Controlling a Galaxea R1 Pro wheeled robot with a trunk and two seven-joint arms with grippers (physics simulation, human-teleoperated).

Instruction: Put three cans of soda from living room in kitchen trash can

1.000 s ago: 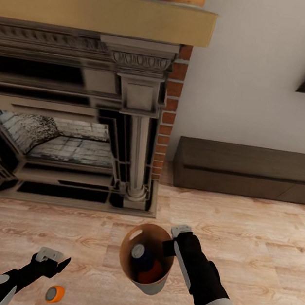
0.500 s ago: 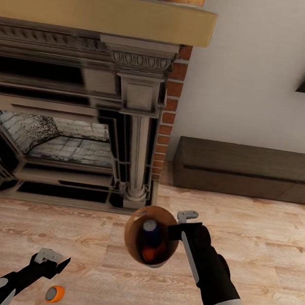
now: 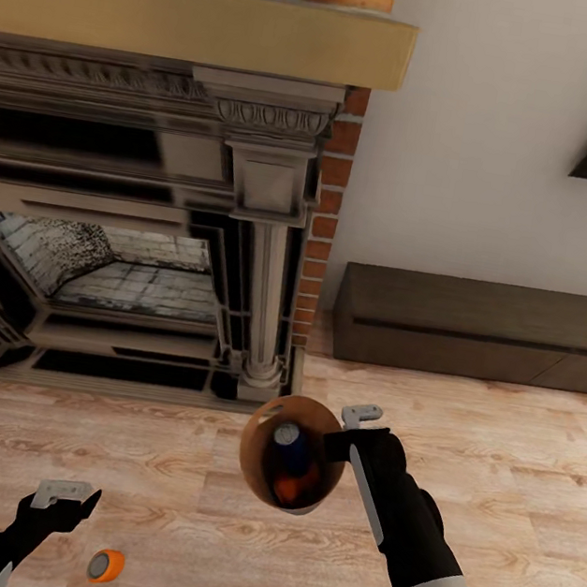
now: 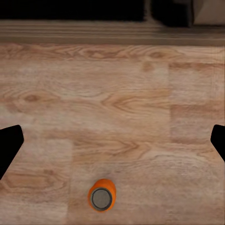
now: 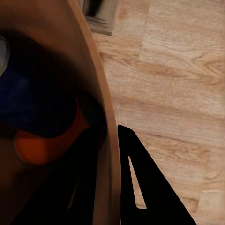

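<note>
No legible text, no labels, no brands, no numbers, no signs on any surface

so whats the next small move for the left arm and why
Probably lower the open left gripper over the orange can and close on it. That can stands upright on the wood floor, untouched, while the bin held by the right gripper already holds a blue can and an orange one.
</note>
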